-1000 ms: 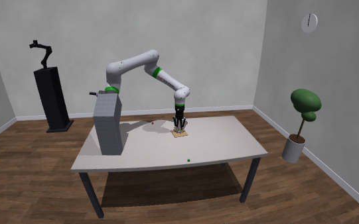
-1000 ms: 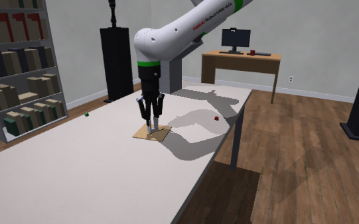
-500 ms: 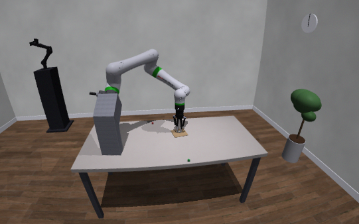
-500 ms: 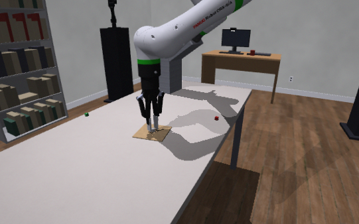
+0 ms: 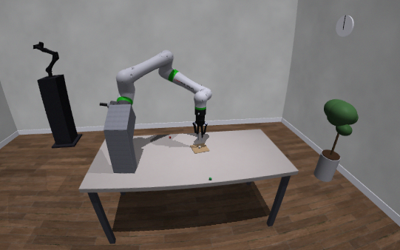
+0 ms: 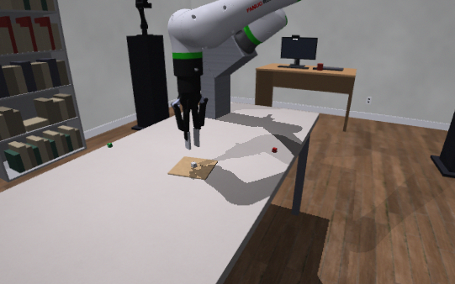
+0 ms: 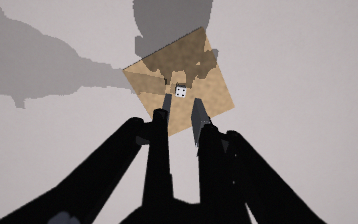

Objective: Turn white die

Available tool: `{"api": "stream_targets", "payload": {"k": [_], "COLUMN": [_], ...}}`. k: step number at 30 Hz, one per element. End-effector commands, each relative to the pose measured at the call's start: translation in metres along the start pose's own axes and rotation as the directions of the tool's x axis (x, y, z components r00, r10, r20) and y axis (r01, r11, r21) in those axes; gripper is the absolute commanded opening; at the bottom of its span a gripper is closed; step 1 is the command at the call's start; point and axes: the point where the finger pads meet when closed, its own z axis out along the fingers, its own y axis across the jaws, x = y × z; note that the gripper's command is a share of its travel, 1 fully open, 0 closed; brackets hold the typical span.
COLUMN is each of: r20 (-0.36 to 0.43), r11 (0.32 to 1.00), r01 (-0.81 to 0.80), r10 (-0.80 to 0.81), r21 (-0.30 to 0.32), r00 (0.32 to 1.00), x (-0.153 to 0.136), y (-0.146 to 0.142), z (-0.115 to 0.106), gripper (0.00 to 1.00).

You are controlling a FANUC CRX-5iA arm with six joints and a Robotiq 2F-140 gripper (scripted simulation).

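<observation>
The white die (image 5: 200, 146) (image 6: 193, 165) (image 7: 181, 91) sits flat on the tan mat (image 5: 205, 150) (image 6: 180, 170) (image 7: 215, 95), well inside its edges; its top face shows several dark pips. My gripper (image 5: 200, 134) (image 6: 193, 145) (image 7: 181, 106) hangs straight above the die, clear of it, with its fingers a little apart and nothing between them. A red die (image 5: 170, 137) (image 6: 274, 149) lies on the table beyond the mat, toward the arm's base. A green die (image 5: 210, 178) (image 6: 109, 144) lies near the table's other long edge.
The arm's grey pedestal (image 5: 120, 138) stands on the white table (image 5: 244, 159) (image 6: 80, 218) at one end. Around the table are a bookshelf (image 6: 21, 84), black pillars, a desk (image 6: 307, 76) and a potted plant (image 5: 334, 137).
</observation>
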Motion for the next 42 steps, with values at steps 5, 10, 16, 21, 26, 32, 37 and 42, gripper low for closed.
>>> {"api": "stream_targets", "payload": {"k": [5,10,16,21,26,32,37,42], "r20": [0.000,0.000,0.000,0.000,0.000,0.000,0.000,0.000], "r11": [1.000,1.000,1.000,1.000,1.000,1.000,0.999,0.985], "r01": [0.000,0.000,0.000,0.000,0.000,0.004,0.033,0.173], "r10": [0.000,0.000,0.000,0.000,0.000,-0.004,-0.033,-0.173], "r21": [0.000,0.000,0.000,0.000,0.000,0.000,0.000,0.000], "r00": [1.000,1.000,1.000,1.000,1.000,1.000,0.999,0.985], "x": [0.000,0.000,0.000,0.000,0.000,0.000,0.000,0.000], "y": [0.000,0.000,0.000,0.000,0.000,0.000,0.000,0.000], "z": [-0.014,-0.015,-0.015,-0.015,-0.015,-0.015,-0.015,-0.014], "gripper": [0.27,1.00,1.00,1.00,1.00,1.00,1.00,1.00]}}
